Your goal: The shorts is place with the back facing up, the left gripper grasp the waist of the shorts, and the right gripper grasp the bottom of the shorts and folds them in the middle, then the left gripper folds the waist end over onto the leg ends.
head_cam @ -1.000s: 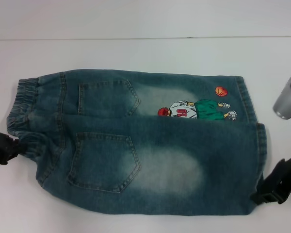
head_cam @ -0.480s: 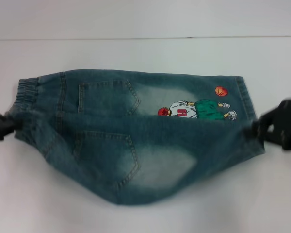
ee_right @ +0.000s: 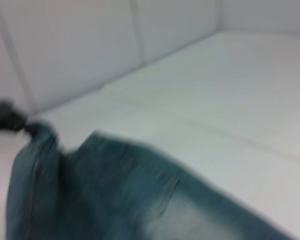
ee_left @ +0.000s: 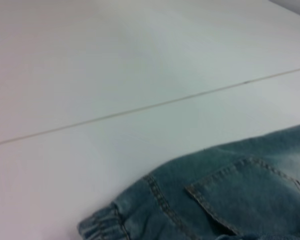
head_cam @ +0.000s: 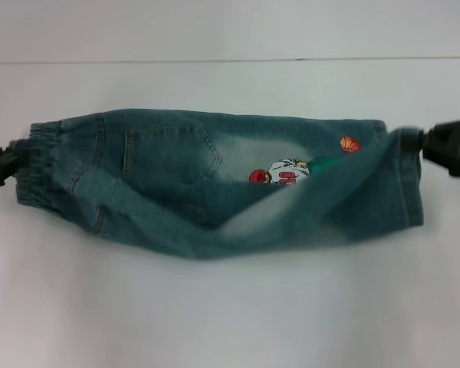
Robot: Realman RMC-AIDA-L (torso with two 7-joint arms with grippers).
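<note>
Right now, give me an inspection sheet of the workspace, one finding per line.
Surface: white table, thin seam line across the far part.
Shorts: back up, near half lifted and carried over the far half, sagging in the middle; one pocket and part of the cartoon print show.
Waist: held at the left end.
Bottom: held at the right end.
Clutter: nothing seen.
Left gripper: shut on the waist.
Right gripper: shut on the bottom.
Cables: nothing seen.
Surroundings: plain white wall panels behind the table.
</note>
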